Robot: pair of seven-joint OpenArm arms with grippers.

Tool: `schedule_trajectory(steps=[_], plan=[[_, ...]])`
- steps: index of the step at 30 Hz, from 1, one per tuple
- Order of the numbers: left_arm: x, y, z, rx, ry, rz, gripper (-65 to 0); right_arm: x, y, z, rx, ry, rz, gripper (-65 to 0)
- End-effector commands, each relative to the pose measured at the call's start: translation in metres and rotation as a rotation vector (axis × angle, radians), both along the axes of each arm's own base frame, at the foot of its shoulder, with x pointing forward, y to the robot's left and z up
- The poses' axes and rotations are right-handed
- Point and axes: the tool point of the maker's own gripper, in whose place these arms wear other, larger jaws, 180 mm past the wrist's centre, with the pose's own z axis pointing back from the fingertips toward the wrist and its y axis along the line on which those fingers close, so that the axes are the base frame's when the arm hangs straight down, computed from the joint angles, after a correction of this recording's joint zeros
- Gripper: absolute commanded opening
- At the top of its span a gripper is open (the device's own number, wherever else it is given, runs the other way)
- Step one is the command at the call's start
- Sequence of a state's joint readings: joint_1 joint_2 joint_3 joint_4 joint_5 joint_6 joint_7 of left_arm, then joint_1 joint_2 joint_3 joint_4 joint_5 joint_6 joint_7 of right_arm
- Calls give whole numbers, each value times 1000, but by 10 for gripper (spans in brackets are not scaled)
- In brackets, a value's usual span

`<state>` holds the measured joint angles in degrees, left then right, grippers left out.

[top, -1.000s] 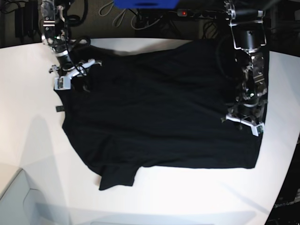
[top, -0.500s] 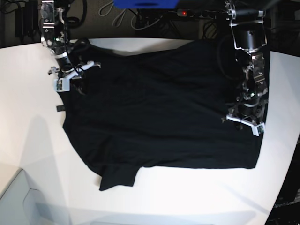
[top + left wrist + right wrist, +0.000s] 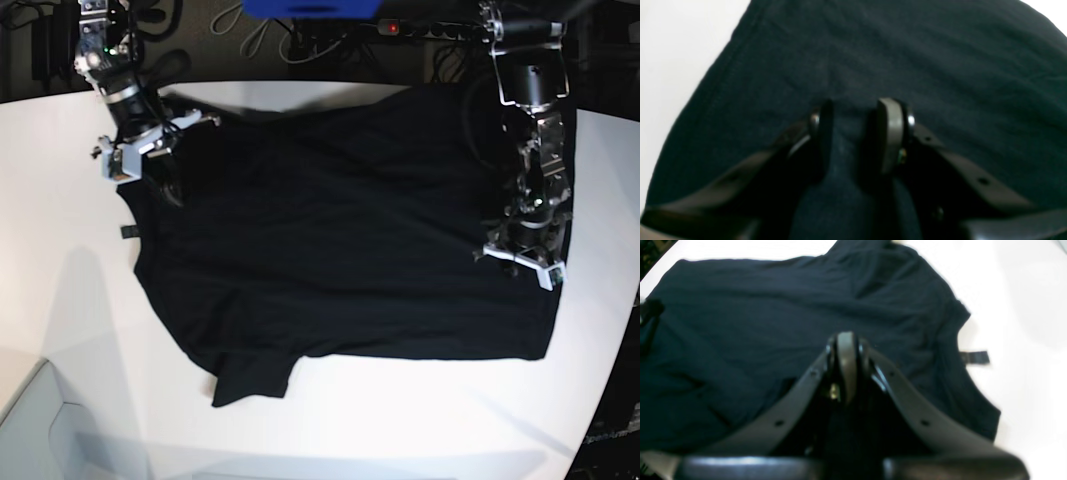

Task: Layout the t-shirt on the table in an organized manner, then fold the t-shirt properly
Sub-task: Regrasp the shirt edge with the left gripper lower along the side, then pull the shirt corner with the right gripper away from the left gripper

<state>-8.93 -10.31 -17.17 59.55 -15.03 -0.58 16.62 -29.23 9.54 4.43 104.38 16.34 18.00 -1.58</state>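
The black t-shirt (image 3: 340, 230) lies spread over the white table (image 3: 400, 420), one sleeve pointing to the front left. My right gripper (image 3: 158, 165) is above the shirt's back left corner, jaws pressed together in the right wrist view (image 3: 846, 340), with no cloth between them. A small dark tag (image 3: 126, 232) sticks out at the left edge and also shows in the right wrist view (image 3: 974, 357). My left gripper (image 3: 520, 264) sits on the shirt's right edge; in its wrist view (image 3: 855, 113) a fold of cloth (image 3: 907, 50) runs between the fingers.
Cables and a power strip (image 3: 420, 30) lie behind the table's back edge, beside a blue object (image 3: 310, 8). A pale grey box (image 3: 30, 430) stands at the front left corner. The table's curved edge runs close by the left arm on the right.
My right gripper has moved toward the back left and up. The left gripper has not moved.
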Motion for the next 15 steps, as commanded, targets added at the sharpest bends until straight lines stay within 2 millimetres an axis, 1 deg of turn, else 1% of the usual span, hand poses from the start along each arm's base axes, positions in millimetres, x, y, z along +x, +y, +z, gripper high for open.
schedule_trajectory(steps=[1,3,5,8,11,13,15], plan=[[-1,5,-1,1,24,11,-432,-4,-2,11,7,-48,0,-650],[-1,5,-1,2,24,11,-432,-16,-3,10,19,-54,-6,-650],[1,6,1,4,20,12,-432,-33,-6,6,18,-44,-6,-650],[12,6,11,4,-6,10,-432,-63,-4,1,32,-18,7,-650],[14,6,13,4,-11,10,-432,-94,10,-4,104,16,84,-650],[16,6,16,5,-17,11,-432,-108,16,-7,138,36,121,-650],[25,6,24,6,-37,9,-432,-118,5,-17,126,72,100,-650]])
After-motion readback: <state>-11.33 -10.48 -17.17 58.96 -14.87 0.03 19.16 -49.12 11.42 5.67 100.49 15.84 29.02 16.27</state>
